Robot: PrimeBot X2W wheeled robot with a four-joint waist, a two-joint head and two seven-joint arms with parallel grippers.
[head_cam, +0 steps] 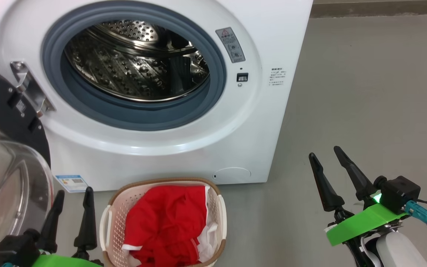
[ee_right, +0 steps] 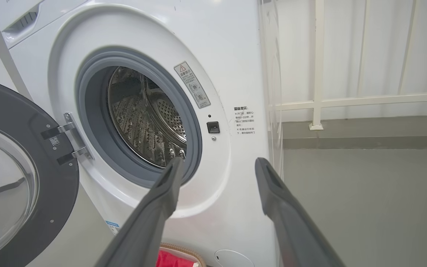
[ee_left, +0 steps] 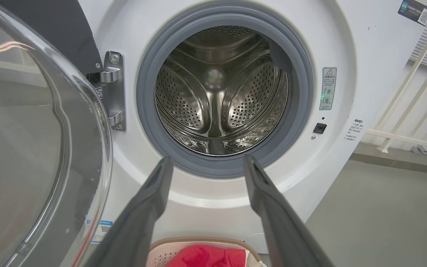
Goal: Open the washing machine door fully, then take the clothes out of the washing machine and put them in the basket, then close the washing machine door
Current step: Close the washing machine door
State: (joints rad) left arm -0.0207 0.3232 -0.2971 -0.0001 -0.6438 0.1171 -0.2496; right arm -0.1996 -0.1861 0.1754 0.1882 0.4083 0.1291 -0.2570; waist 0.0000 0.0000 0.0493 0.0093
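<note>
The white washing machine [head_cam: 184,148] stands with its steel drum [head_cam: 135,59] bare. Its black door [head_cam: 2,111] with the clear glass bowl [head_cam: 6,185] is swung wide open to the left; the door [ee_right: 17,178] and glass [ee_left: 32,148] also fill the left of both wrist views. On the floor before the machine, the cream basket [head_cam: 106,222] holds the red clothes [head_cam: 165,222]. My left gripper [head_cam: 73,193] is open, just left of the basket beside the door glass. My right gripper [head_cam: 326,152] is open over the floor, right of the machine, holding nothing.
Grey floor [head_cam: 365,92] stretches to the right of the machine. A white railing [ee_right: 317,74] and wall stand behind it on the right. A blue label [head_cam: 71,183] sits at the machine's lower left corner.
</note>
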